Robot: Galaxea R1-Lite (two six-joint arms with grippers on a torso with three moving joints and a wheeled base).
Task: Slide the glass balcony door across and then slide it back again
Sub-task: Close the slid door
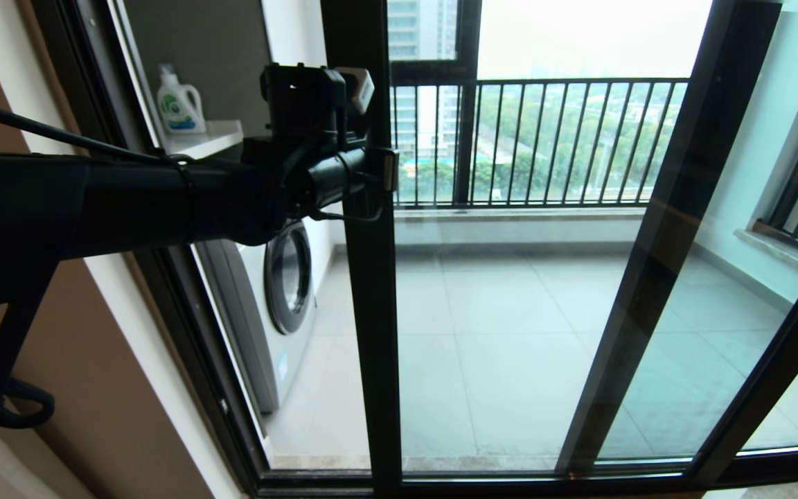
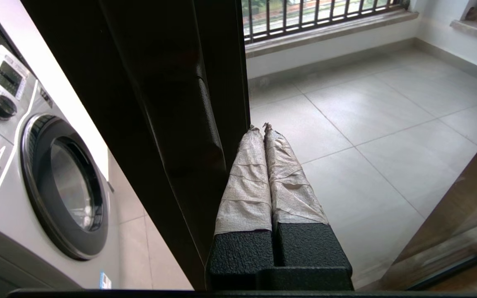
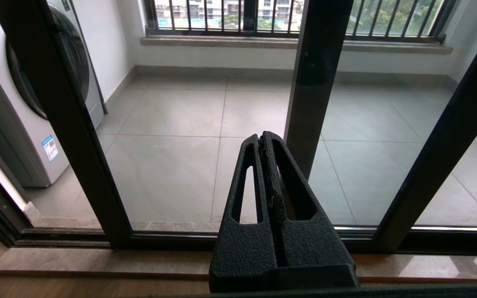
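Observation:
The glass balcony door point(image 1: 371, 312) is a tall clear pane in a black frame, and its left upright stands a little right of the fixed jamb point(image 1: 184, 326), leaving an open gap. My left gripper point(image 1: 388, 170) reaches that upright at chest height. In the left wrist view its tape-wrapped fingers point(image 2: 246, 174) are shut, empty, and lie against the glass-side edge of the upright point(image 2: 160, 103). I cannot make out the handle for certain. My right gripper point(image 3: 265, 138) is out of the head view; it hangs low before the door point(image 3: 68, 124), shut and empty.
A white washing machine point(image 1: 281, 298) stands on the balcony behind the gap, with a detergent bottle point(image 1: 179, 100) on a shelf above it. Another black-framed upright point(image 1: 648, 277) slants behind the glass to the right. A black railing point(image 1: 544, 138) closes the balcony's far side.

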